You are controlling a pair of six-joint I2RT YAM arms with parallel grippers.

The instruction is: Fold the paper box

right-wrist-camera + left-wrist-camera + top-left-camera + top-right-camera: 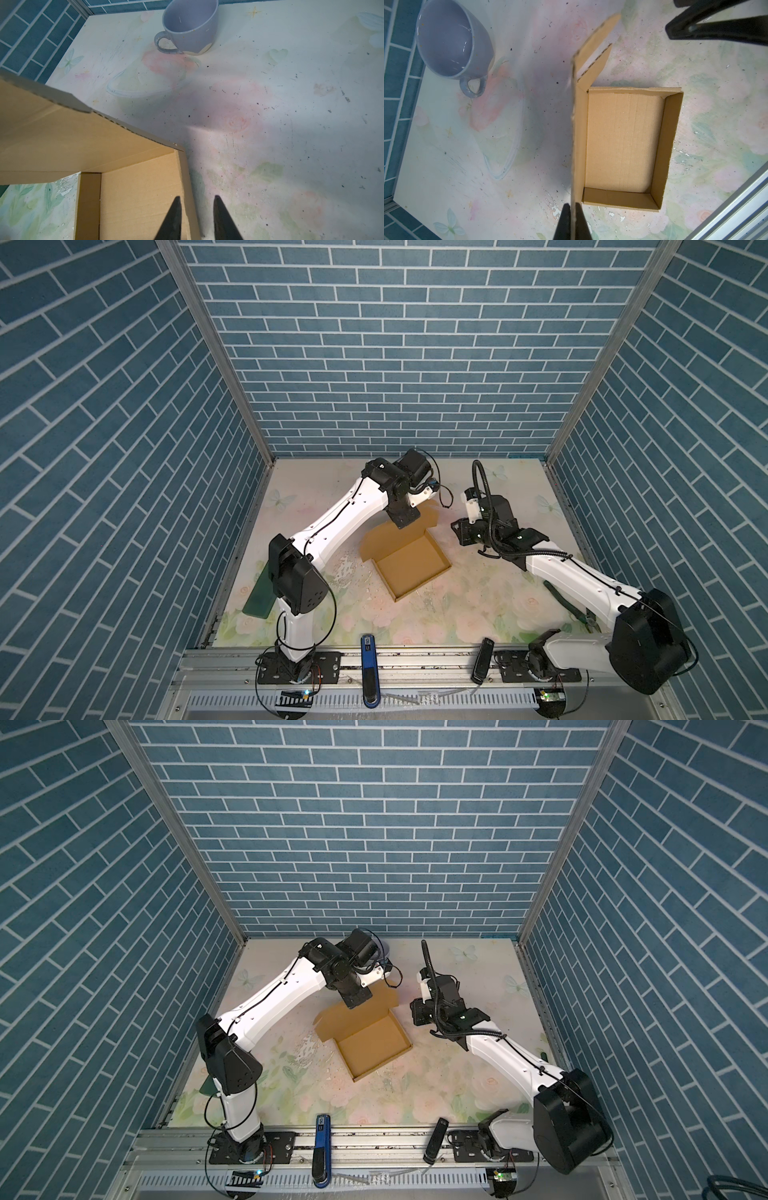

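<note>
Brown paper box [411, 568] in the middle of the table [478, 597], tray walls up, lid [382, 543] standing upright. Left pincer [572, 205] pinching the lid's top edge. Right pincer [196, 207] spread, close beside the box's side wall. Lilac cup [452, 41] well apart.

**Where Things Sit**

The paper box [409, 568] sits in the middle of the table [478, 605]; its lid stands up on the back-left side; the left gripper [573, 207] is on the lid's edge; the right gripper [196, 199] is just right of the box; the cup [193, 27] is behind the box, near the back wall; a flat board [259, 597] is at the table's left edge, well apart from the box.
</note>
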